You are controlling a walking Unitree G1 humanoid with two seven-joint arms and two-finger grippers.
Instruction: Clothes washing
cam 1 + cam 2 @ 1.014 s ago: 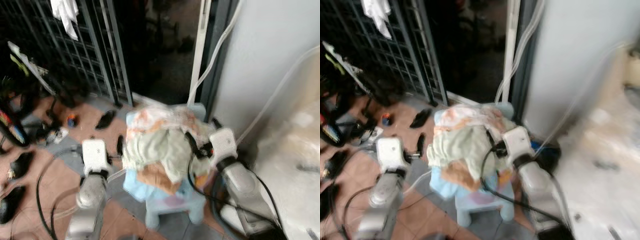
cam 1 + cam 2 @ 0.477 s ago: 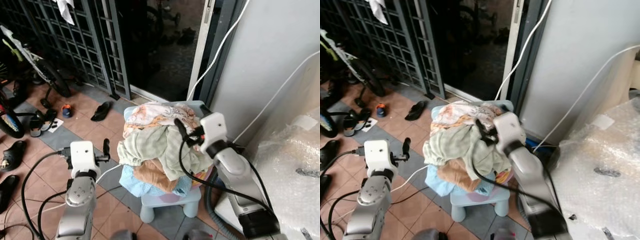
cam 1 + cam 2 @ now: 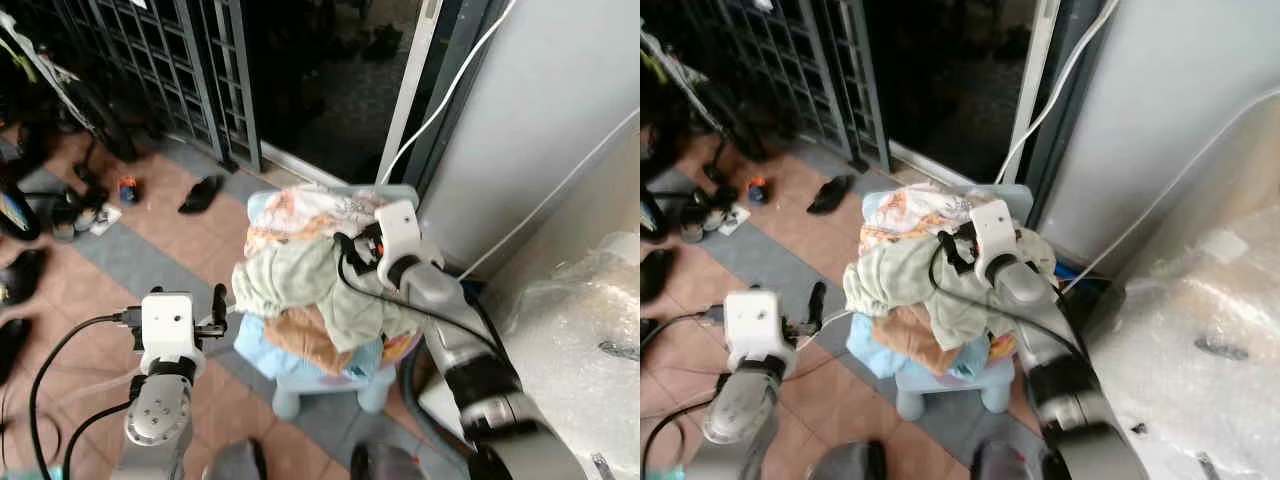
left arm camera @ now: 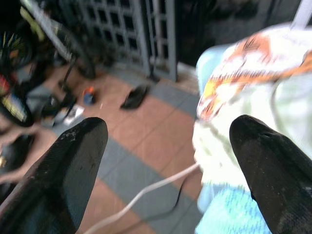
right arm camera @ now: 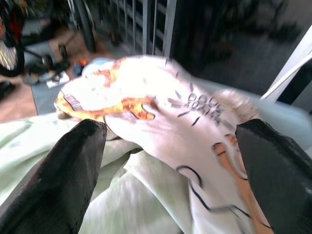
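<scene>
Now, head views: heaped pile of mixed pale laundry (image 3: 310, 290) sits on light-blue plastic stool (image 3: 330, 385); right pincer (image 3: 350, 250) over its top.
Right wrist: fingers (image 5: 73, 170) spread wide above white orange-printed garment (image 5: 161, 117); drop deeper before you pinch.
Left wrist: left pincer (image 4: 165, 161) open, beside pile; bring yours in for support.

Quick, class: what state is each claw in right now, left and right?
Left claw: open, holding nothing, beside the pile of clothes.
Right claw: open, holding nothing, over the white patterned garment on top of the pile.
</scene>
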